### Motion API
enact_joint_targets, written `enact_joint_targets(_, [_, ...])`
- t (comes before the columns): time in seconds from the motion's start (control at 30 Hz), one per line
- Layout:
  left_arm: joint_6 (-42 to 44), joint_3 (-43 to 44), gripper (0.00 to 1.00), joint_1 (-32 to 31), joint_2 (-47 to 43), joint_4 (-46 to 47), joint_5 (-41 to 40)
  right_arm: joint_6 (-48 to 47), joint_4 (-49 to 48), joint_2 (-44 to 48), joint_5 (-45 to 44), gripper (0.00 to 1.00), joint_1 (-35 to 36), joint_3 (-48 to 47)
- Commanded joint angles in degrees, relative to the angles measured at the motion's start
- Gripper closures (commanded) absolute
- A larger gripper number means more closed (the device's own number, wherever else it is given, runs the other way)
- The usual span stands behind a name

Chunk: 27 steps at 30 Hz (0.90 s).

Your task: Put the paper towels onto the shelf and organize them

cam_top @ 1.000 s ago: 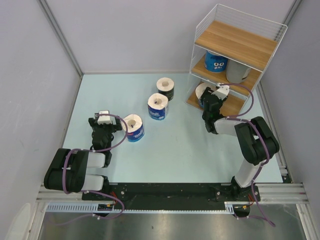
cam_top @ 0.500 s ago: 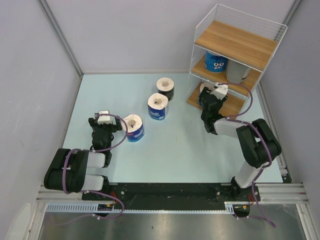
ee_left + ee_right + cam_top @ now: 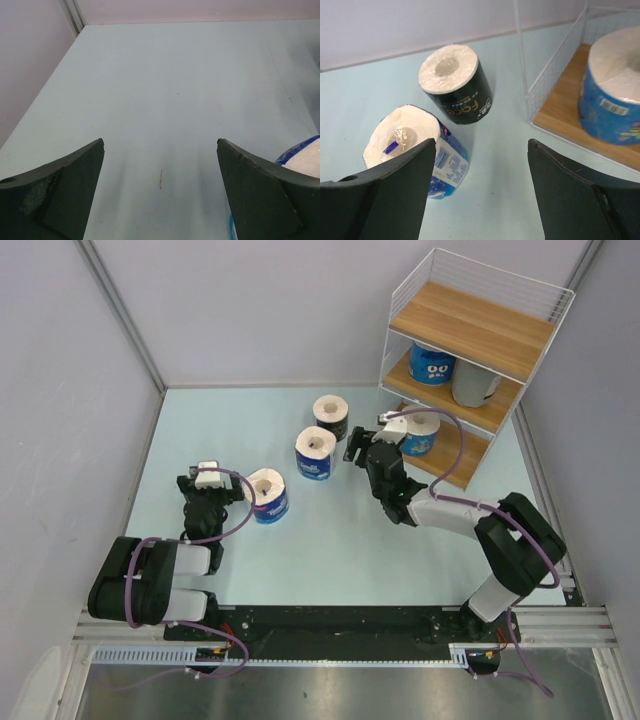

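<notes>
While white lettering on the black roll (image 3: 455, 82) appears to read "Faco", the small print on the blue wrappers is too fine to make out. The pale table (image 3: 250, 420) carries the shelf (image 3: 470, 340) at its 2 o'clock corner, three wooden boards stepped inside a white wire frame. On the middle board the upper blue roll (image 3: 432, 364), printed with two dark ovals, stands beside the grey roll (image 3: 473, 385), which is at its 3 o'clock. On the bottom board the lower blue roll (image 3: 612, 95) stands upright and shows a barcode strip.

The right gripper (image 3: 480, 197) hangs just off the shelf's bottom step, its jaws well apart. Nothing is between them and they touch nothing. The shelf's open front lies between it and the lower blue roll at its 3 o'clock.

The left gripper (image 3: 160, 200), at the table's 8 o'clock, is spread wide over bare table and holds nothing.

Three rolls remain on the table, each on end with its core up:
- The black roll is at the right gripper's 11 o'clock.
- The centre blue roll (image 3: 415, 150) is at the right gripper's 9 o'clock, with a purple scrap at its core.
- The left blue roll (image 3: 268, 495) is at the left gripper's 3 o'clock, just beside its right finger; whether they touch cannot be told.
</notes>
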<state>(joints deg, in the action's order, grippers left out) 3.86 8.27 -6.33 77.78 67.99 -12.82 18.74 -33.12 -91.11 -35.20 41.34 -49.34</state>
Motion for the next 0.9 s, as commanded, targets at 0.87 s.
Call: enact_joint_targets(0.87, [-0.25,0.34,0.00,0.18,-0.96,2.06,2.98,13.07,-0.89,-21.65,14.11,0.18,-0.91,-17.89])
